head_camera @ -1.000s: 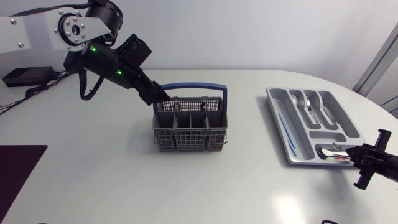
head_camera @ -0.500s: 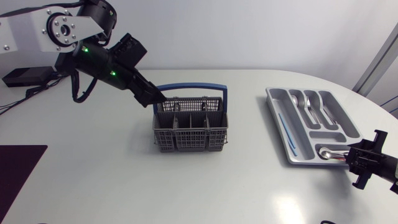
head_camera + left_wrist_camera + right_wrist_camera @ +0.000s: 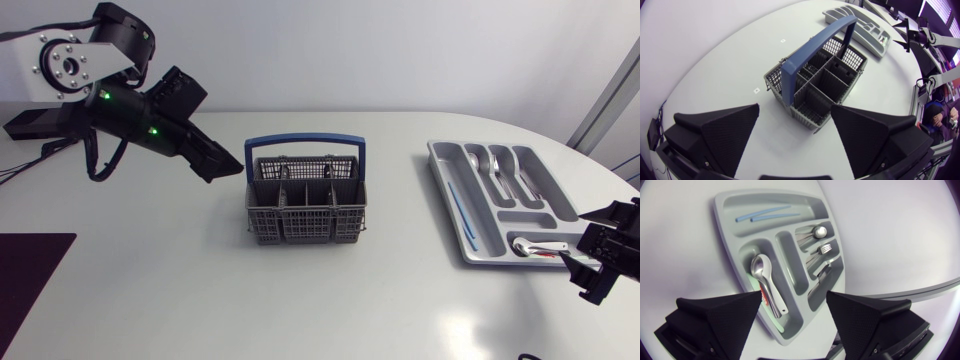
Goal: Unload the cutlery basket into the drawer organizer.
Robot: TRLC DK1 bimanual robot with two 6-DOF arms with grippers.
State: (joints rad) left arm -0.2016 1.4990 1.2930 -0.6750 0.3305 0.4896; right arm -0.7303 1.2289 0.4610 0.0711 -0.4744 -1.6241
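Left gripper [image 3: 226,165] hangs just beside the cutlery basket [image 3: 304,200], clear of it; fingers spread wide, nothing held; basket stands upright mid-table with its blue handle [image 3: 815,45] raised. Right gripper [image 3: 793,294] sits at the end of the drawer organizer [image 3: 437,152]; fingers wide apart, nothing between them. Organizer: spoons in the compartment just ahead of that gripper; two blue sticks [image 3: 767,214] in the long slot; more cutlery in the slots beyond.

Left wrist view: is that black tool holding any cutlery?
No, the left tool is open, nothing sits between its fingers, and the basket stands on the table ahead of it.
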